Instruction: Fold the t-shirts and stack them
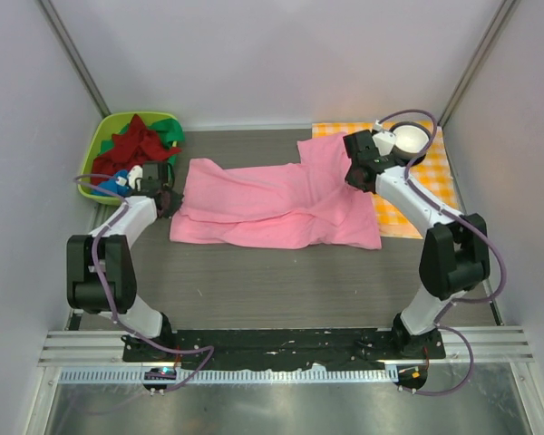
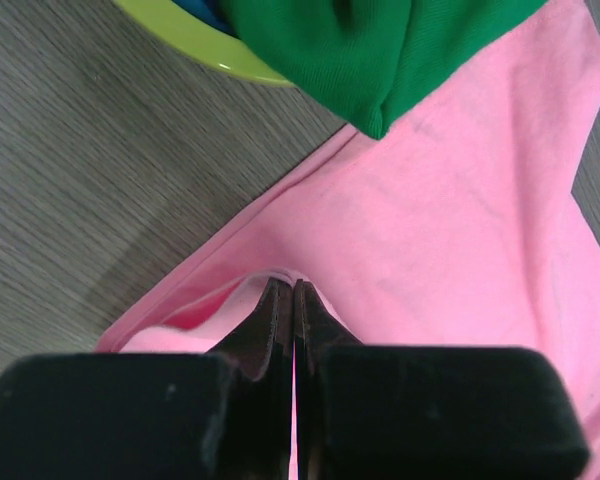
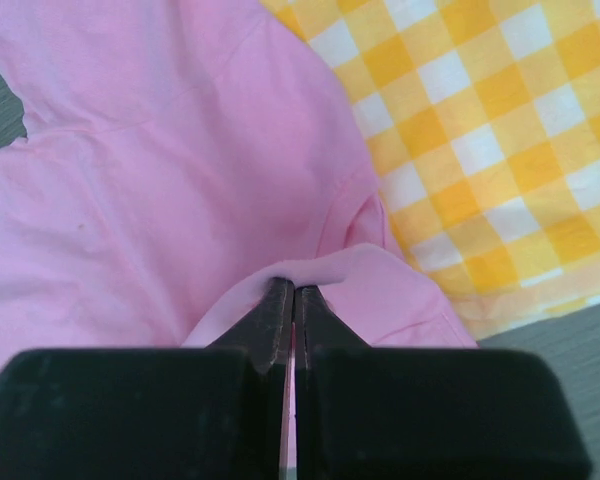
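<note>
A light pink t-shirt (image 1: 281,204) lies spread across the middle of the table, folded lengthwise. My left gripper (image 1: 170,201) is shut on its left edge; the left wrist view shows pink cloth (image 2: 450,230) pinched between the black fingers (image 2: 275,320). My right gripper (image 1: 355,174) is shut on the shirt's right part, and the right wrist view shows a fold of pink cloth (image 3: 160,200) bunched over the fingertips (image 3: 280,310). Dark red (image 1: 140,140), green (image 1: 170,131) and blue (image 1: 118,178) t-shirts lie heaped in a basket at the back left.
The lime-green basket (image 1: 100,145) stands at the back left, its rim (image 2: 195,45) near my left gripper with a green shirt (image 2: 380,50) hanging over it. An orange-and-white checked cloth (image 1: 435,177) lies at the back right, bearing a white bowl (image 1: 410,139).
</note>
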{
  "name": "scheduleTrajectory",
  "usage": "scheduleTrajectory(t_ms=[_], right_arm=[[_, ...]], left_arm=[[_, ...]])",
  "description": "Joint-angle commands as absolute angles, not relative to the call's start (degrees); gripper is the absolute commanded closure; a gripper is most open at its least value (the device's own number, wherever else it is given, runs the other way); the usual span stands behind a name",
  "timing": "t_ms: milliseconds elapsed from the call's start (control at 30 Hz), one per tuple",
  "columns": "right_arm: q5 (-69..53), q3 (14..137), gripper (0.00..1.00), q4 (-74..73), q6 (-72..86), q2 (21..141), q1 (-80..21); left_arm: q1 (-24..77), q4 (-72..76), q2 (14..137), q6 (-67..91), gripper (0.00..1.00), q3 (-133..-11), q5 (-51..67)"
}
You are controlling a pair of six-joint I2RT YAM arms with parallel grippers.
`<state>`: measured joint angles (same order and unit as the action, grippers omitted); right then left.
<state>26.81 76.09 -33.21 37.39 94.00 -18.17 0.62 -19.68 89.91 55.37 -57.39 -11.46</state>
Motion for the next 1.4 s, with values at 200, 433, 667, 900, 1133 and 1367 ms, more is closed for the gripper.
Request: scheduleTrajectory(t_ms=[200, 433, 667, 900, 1133, 1367], right_arm=[[29.52, 85.44, 0.22, -25.94, 36.04, 106.7, -17.14], [30.06, 74.01, 0.03, -20.47, 34.72, 91.86, -19.77], [24.71, 65.58, 0.09, -28.3, 38.31, 84.64, -26.01], [24.16, 55.46, 0.3, -23.65, 42.8, 82.61, -26.54], [24.87, 54.4, 0.43, -19.17, 42.89, 87.09, -26.54], [25.93, 55.02, 0.45, -17.14, 43.33, 90.61, -26.46]], left_arm=[[0.61, -15.47, 88.69, 57.39, 0.0, -56.87, -16.43], [4.74, -16.08, 72.0, 57.66, 0.0, -49.06, -18.28], [12.39, -21.44, 65.57, 56.25, 0.0, -45.18, -16.79], [13.97, -21.09, 66.09, 56.43, 0.0, -42.8, -16.26], [14.15, -20.3, 67.59, 55.63, 0.0, -43.07, -16.26], [14.15, -19.95, 68.38, 55.02, 0.0, -42.8, -16.61]])
